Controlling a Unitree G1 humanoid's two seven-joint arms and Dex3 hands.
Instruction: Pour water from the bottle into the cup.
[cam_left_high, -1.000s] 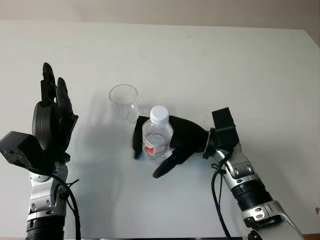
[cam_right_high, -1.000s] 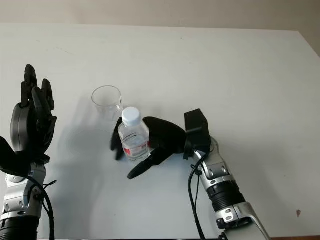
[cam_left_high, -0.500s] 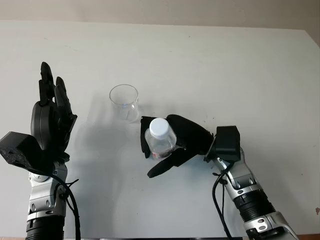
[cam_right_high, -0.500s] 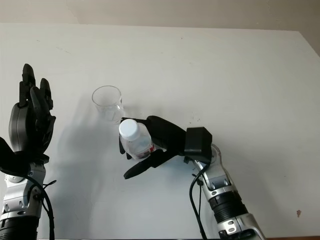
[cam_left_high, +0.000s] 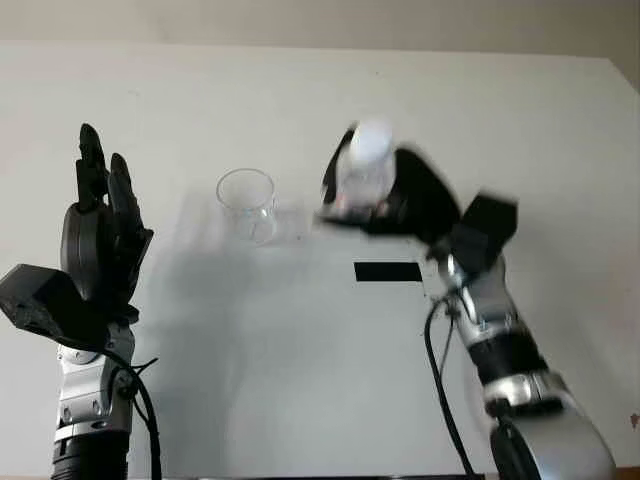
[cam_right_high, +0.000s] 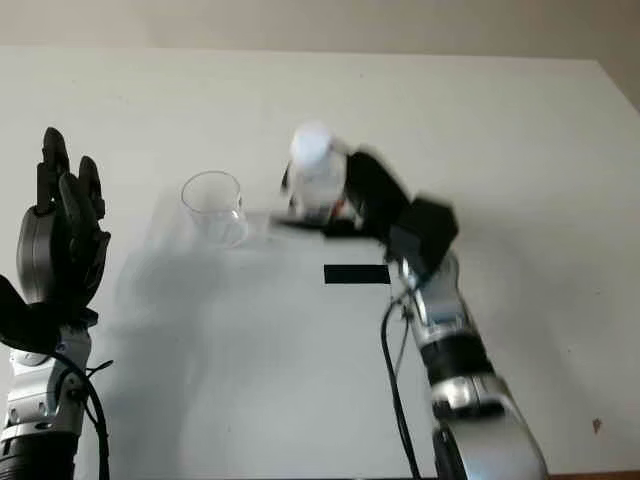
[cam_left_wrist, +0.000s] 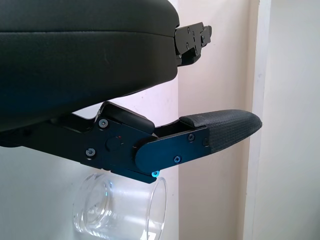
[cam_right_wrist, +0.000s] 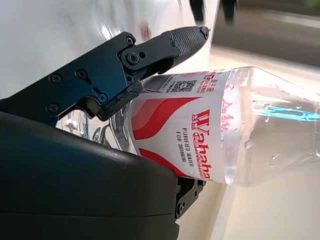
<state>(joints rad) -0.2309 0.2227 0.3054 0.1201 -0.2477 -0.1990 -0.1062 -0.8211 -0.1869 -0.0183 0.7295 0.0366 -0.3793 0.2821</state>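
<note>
A clear plastic cup stands upright on the white table, left of centre; it also appears in the left wrist view as the cup. My right hand is shut on a small water bottle with a white cap and red-and-white label, held in the air to the right of the cup and well above the table. In the right wrist view the bottle sits between the black fingers. My left hand is raised at the table's left side, open.
A small black rectangle lies on the table below the lifted bottle. The table's far edge meets a beige wall at the top.
My right hand has lifted the bottle off the table and carried it up and to the right, away from me. The left hand and cup have stayed put.
</note>
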